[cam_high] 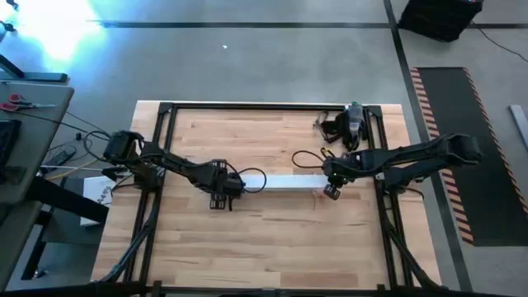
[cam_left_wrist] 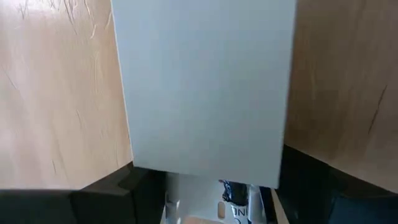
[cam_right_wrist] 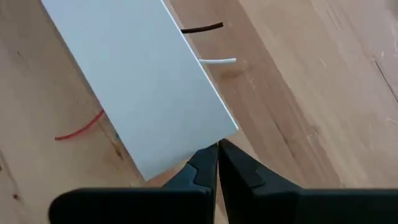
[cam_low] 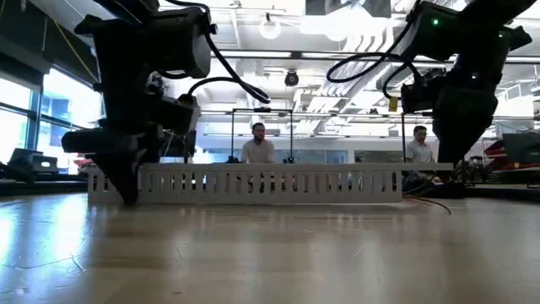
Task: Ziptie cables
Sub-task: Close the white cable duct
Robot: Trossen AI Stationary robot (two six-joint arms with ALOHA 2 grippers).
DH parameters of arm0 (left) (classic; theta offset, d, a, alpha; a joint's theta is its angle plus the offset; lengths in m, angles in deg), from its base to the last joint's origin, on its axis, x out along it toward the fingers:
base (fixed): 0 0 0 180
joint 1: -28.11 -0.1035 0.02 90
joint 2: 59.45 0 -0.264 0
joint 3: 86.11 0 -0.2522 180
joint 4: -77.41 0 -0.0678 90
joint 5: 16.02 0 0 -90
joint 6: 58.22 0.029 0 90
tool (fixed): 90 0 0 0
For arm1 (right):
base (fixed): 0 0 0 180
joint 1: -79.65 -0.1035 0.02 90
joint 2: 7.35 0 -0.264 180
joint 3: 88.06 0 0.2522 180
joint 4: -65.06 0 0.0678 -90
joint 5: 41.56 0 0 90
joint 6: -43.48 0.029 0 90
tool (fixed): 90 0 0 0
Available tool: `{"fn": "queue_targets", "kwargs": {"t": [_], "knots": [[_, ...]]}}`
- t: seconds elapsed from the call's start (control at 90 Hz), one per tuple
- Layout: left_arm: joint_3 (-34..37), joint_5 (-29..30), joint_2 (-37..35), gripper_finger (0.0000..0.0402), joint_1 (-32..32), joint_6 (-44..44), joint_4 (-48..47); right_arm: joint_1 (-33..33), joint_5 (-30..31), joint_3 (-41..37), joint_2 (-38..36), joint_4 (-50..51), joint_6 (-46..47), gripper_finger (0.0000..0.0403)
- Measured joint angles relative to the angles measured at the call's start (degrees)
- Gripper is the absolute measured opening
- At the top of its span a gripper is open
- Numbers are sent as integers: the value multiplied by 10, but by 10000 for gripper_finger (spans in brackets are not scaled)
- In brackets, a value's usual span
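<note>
A long white slotted channel [cam_low: 245, 182] lies across the table's middle, and a flat white cover [cam_high: 285, 183] lies on top of it. Of the cables, only ends show in the right wrist view: a dark tip [cam_right_wrist: 202, 28], a white tip [cam_right_wrist: 217, 61] and a red tip [cam_right_wrist: 81, 127] stick out from under the cover. My left gripper [cam_high: 221, 195] is at the channel's left end, with its fingers down either side. My right gripper [cam_right_wrist: 217, 160] is shut at the cover's right end, its tips at one corner. My left gripper straddles the channel's left end [cam_left_wrist: 205, 177] from above. One finger [cam_left_wrist: 121, 186] stands at each long side, under the cover's edges. The channel rests flat on the table. My right gripper's shut fingertips [cam_right_wrist: 208, 158] meet the cover's far right corner, slanting down from the table's right. Whether they press on it, I cannot tell.
A black device with straps [cam_high: 351, 124] lies at the table's far right. Black frame rails [cam_high: 247, 106] border the wooden top. A thin red wire [cam_low: 430, 203] trails on the table by the channel's right end. Two people [cam_low: 257, 145] sit in the room beyond.
</note>
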Motion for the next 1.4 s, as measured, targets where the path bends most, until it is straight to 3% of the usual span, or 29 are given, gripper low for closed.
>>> {"fn": "queue_targets", "kwargs": {"t": [0.333,0.733,1.4], "knots": [[-70,-33,0,268,-9,6,-97,0,-2,2,0,34,13,0],[-74,-32,-1,283,-9,-22,-178,0,-3,2,-1,37,11,0],[-5,-43,-2,251,-10,-10,-108,0,-7,2,-1,36,-11,0]]}}
